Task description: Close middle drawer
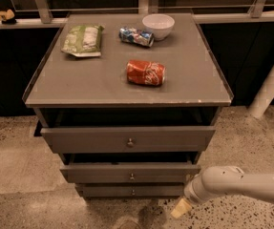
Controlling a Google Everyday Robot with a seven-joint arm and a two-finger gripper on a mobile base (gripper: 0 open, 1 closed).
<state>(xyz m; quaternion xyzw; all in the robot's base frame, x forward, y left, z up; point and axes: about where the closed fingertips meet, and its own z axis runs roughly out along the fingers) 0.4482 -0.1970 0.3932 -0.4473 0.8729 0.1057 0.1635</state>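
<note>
The grey cabinet has three drawers. The top drawer (127,138) is pulled out furthest. The middle drawer (131,172) below it is pulled out partly, and its small round knob (131,177) faces me. The lowest drawer (132,191) sits almost flush. My white arm (237,182) comes in from the right edge. The gripper (180,208) is low, near the floor, just right of and below the middle drawer's right front corner. It touches the middle drawer.
The cabinet top (79,80) holds a red soda can (146,72) lying on its side, a crushed blue can (135,36), a white bowl (158,26) and a green snack bag (83,39). A white post (270,87) stands at right. A railing runs behind the cabinet.
</note>
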